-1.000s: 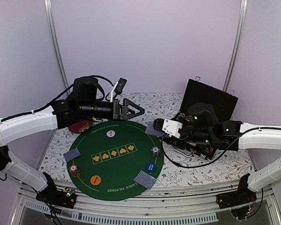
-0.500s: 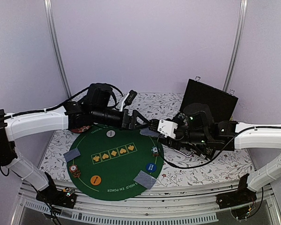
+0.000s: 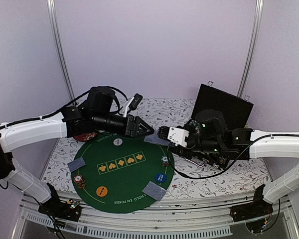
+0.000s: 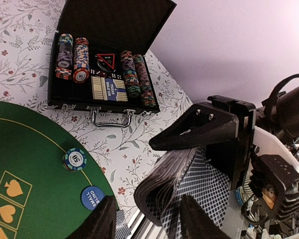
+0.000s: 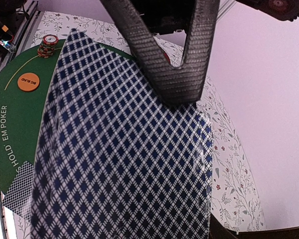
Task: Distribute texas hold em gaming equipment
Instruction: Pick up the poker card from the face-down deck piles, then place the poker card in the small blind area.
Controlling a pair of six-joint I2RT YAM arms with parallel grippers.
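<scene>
My right gripper is shut on a deck of playing cards with blue-grey backs, held above the green mat's far right edge. The top card's back fills the right wrist view and hides my own fingers. My left gripper reaches in from the left, its fingers over the deck's end. The left jaws stand partly apart on either side of the deck, and one finger is clear of the cards. Card pairs, chip stacks and buttons lie on the mat.
An open black case with rows of chips stands at the back right, behind the right arm. A dark red disc lies under the left arm at the mat's far left. The tablecloth is floral; rails run along the near edge.
My left arm has swung right until its gripper meets the deck, and its jaws have narrowed from wide open. The right gripper has shifted slightly left, still holding the deck.
</scene>
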